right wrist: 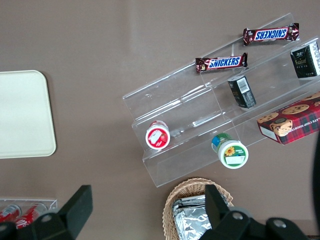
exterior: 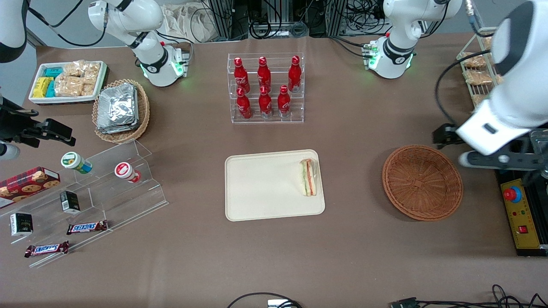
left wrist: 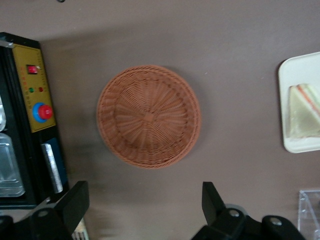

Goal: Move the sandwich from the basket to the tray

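Note:
The sandwich (exterior: pixel 309 177), a wrapped wedge with orange and green filling, lies on the cream tray (exterior: pixel 257 188), at the tray's end toward the working arm. It also shows in the left wrist view, the sandwich (left wrist: pixel 304 117) on the tray (left wrist: pixel 292 75). The round reddish-brown basket (exterior: pixel 421 182) stands beside the tray toward the working arm's end of the table, with nothing in it (left wrist: pixel 149 115). My left gripper (exterior: pixel 445 137) hangs well above the table, just farther from the front camera than the basket. It is open (left wrist: pixel 145 205) with nothing between its fingers.
A clear rack of red cola bottles (exterior: pixel 265 87) stands farther from the front camera than the tray. A yellow-and-black control box (exterior: pixel 520 214) sits at the working arm's table edge. A foil-pack basket (exterior: pixel 120 109), snack bin (exterior: pixel 68 81) and acrylic shelf (exterior: pixel 107 188) lie toward the parked arm's end.

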Controlling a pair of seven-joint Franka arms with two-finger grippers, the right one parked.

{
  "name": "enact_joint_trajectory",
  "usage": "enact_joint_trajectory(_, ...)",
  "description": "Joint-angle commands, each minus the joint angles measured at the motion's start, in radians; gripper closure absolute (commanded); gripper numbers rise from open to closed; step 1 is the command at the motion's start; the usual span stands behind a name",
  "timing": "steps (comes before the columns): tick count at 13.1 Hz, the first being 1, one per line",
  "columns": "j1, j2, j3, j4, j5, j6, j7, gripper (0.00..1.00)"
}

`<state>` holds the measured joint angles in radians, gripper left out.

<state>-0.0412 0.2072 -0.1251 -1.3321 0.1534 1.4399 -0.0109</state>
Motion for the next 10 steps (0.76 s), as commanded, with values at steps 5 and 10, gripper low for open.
enact_joint_trajectory(5, 0.092, -0.031, -0.014, -0.061, -0.008, -0.044, 0.083, 0.00)
enact_joint_trajectory(10, 0.090, -0.040, -0.014, -0.078, -0.014, -0.088, 0.081, 0.00)
